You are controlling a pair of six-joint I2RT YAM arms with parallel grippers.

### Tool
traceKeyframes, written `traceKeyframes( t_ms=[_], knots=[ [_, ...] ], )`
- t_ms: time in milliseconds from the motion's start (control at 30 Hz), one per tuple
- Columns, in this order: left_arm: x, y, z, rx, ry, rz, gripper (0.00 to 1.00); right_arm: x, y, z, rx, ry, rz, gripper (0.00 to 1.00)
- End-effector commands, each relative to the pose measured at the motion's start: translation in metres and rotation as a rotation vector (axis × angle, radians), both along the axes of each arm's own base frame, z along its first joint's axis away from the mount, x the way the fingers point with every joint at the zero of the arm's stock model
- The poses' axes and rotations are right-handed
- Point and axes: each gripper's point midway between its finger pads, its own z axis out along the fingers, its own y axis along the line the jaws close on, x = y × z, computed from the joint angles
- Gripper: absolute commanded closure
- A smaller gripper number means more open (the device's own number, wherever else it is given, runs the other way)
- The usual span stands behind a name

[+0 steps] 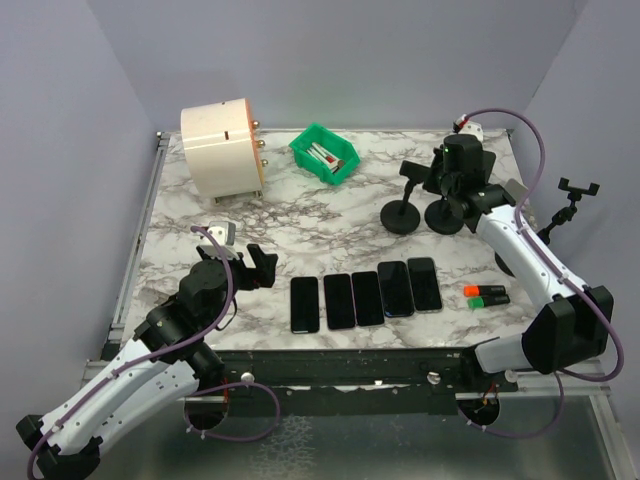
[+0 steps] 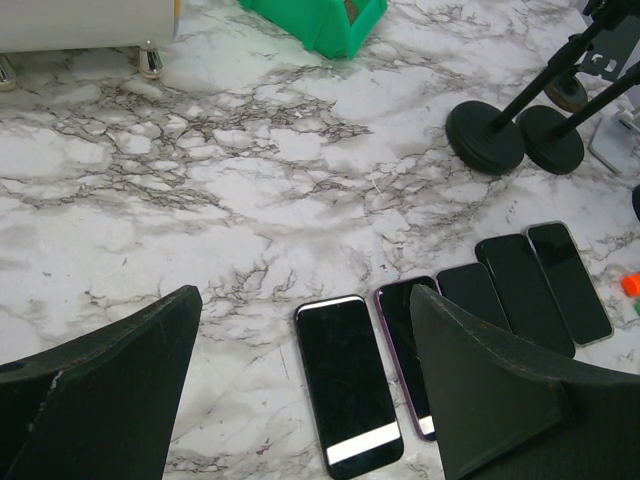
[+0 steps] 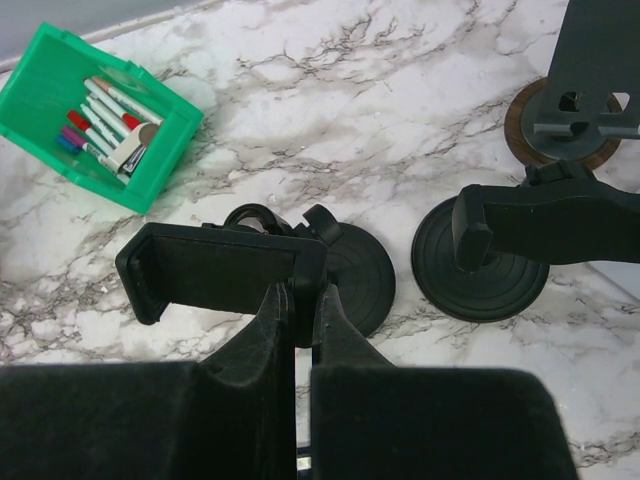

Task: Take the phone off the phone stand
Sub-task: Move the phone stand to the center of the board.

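Pale lilac walls close in a white, grey-veined marble table (image 1: 300,215), with both arms reaching over it from the near edge. Five phones (image 1: 367,297) lie flat and face up in a tight row close to the front edge, side by side, their screens dark. The left claw (image 2: 307,300) hangs released by the row's left end, its two fingers (image 2: 120,390) spread wide. In its wrist view the leftmost phone (image 2: 348,385) lies between them, with a purple-edged phone (image 2: 403,345) just beside it.

At the right rear, two stands rise on round black bases set close together (touching or not, I cannot tell). The right claw (image 3: 303,295) is clenched, its fingertips pressed together right at the lower edge of the black holder (image 3: 215,270) of the phone stand (image 1: 402,215) on the left. Whether they pinch that edge or merely rest against it cannot be told. The second stand (image 1: 443,213) is just to its right.

Further back sits a green bin (image 1: 324,153) holding markers (image 3: 105,115), and to its left a white drum (image 1: 222,148) on small metal feet. An orange and a green highlighter (image 1: 487,294) lie right of the phone row, near the right arm. A third, thinner stand (image 1: 572,200) rises at the table's right edge.
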Motion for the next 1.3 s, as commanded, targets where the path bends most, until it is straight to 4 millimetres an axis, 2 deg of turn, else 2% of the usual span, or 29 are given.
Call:
traceKeyframes(
  t_ms=[0,133,267,433,500,600,1000,1267],
  knots=[
    [-0.002,0.003,-0.005,0.014,0.006,-0.004,0.14,0.013,-0.006,0.03,0.018,-0.107,-0.036,1.0],
    [-0.002,0.002,-0.005,0.016,0.007,-0.007,0.14,0.01,-0.012,0.024,0.005,-0.096,-0.05,1.0],
    [-0.002,0.002,-0.005,0.016,0.008,-0.008,0.14,0.007,-0.008,0.023,0.002,-0.097,-0.01,0.98],
    [-0.002,0.002,-0.004,0.013,0.005,-0.01,0.14,0.002,-0.003,0.024,0.007,-0.1,0.029,0.63],
    [-0.002,0.002,-0.005,0.013,0.007,-0.009,0.14,0.0,-0.003,0.025,0.007,-0.1,0.033,0.55],
    [-0.002,0.001,-0.005,0.013,0.007,-0.011,0.14,-0.001,-0.002,0.027,0.008,-0.102,0.039,0.5],
    [-0.003,0.002,-0.004,0.012,0.005,-0.011,0.14,-0.004,0.002,0.03,0.019,-0.106,0.07,0.46],
    [-0.003,0.002,-0.004,0.011,0.006,-0.011,0.14,-0.007,0.003,0.021,0.018,-0.081,0.078,0.63]
  ],
)
